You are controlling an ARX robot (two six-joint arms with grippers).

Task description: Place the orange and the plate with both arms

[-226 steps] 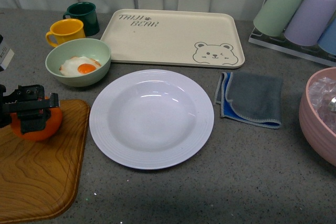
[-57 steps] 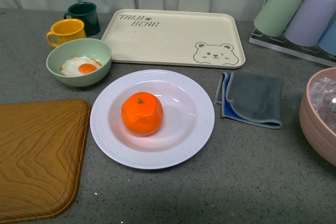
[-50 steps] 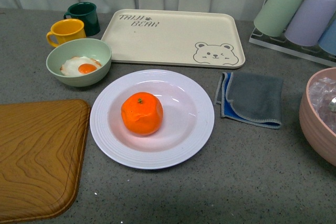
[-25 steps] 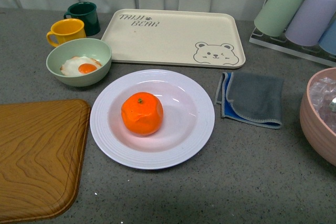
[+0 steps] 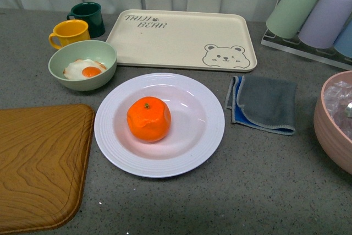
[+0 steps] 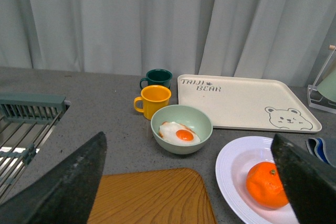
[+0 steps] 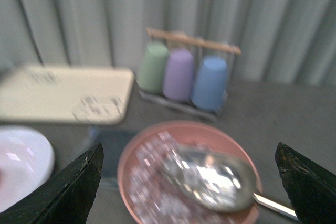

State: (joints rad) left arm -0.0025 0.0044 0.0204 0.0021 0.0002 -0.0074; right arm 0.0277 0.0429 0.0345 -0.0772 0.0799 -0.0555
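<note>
Round bright orange mandarin sits in the middle of the large round white deep plate; ahead of the left gripper stands a pale green bowl holding a fried egg, with a yellow mug and a dark green mug beyond it; ahead of the right gripper a pink bowl holds a metal spoon, with a rack of plastic cups beyond.

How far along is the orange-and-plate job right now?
Done: the round bright orange mandarin sits in the large white deep plate. In hand: nothing; left gripper and right gripper are both open and empty. Left: nothing; the plate rests on the grey tabletop, ungrasped.
</note>
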